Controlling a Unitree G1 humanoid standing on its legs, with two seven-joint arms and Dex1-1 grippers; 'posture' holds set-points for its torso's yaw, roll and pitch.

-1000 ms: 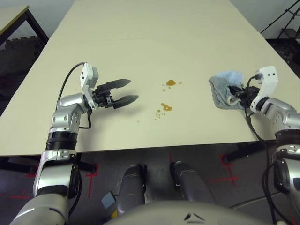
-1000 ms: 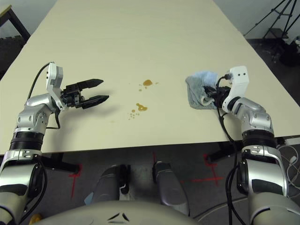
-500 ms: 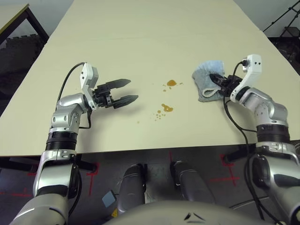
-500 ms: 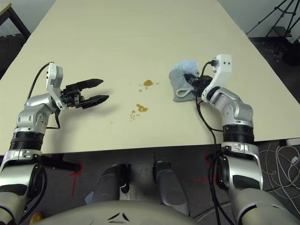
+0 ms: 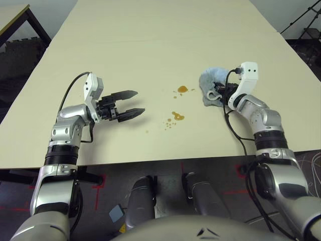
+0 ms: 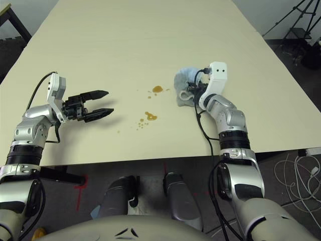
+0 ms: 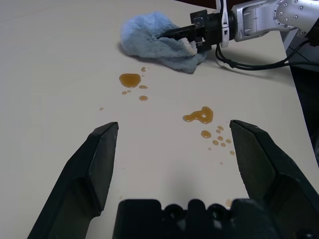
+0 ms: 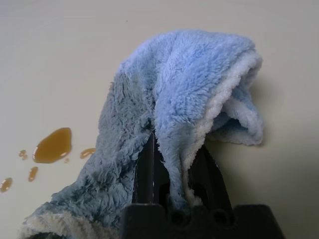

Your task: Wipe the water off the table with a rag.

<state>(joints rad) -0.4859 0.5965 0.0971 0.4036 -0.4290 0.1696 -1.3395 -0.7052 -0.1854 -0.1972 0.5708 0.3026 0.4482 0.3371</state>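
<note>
The light blue rag (image 5: 208, 83) is bunched on the cream table (image 5: 150, 40), just right of the amber water. My right gripper (image 5: 216, 93) is shut on the rag; in the right wrist view the rag (image 8: 189, 89) drapes over the fingers. One water puddle (image 5: 183, 89) lies a short gap left of the rag, and a second puddle (image 5: 178, 116) with tiny droplets lies nearer the front. My left gripper (image 5: 139, 102) hovers open at the left, pointing at the puddles (image 7: 200, 115), with nothing between its fingers.
A black cable (image 5: 233, 133) runs from my right wrist across the table toward its front edge. Another dark-legged table (image 5: 15, 20) stands at the far left, and a tripod (image 5: 306, 20) at the far right. Red tape marks show on the floor.
My right gripper has dragged the rag leftward across the table, from further right to just beside the upper puddle. The left arm has shifted slightly toward the front edge.
</note>
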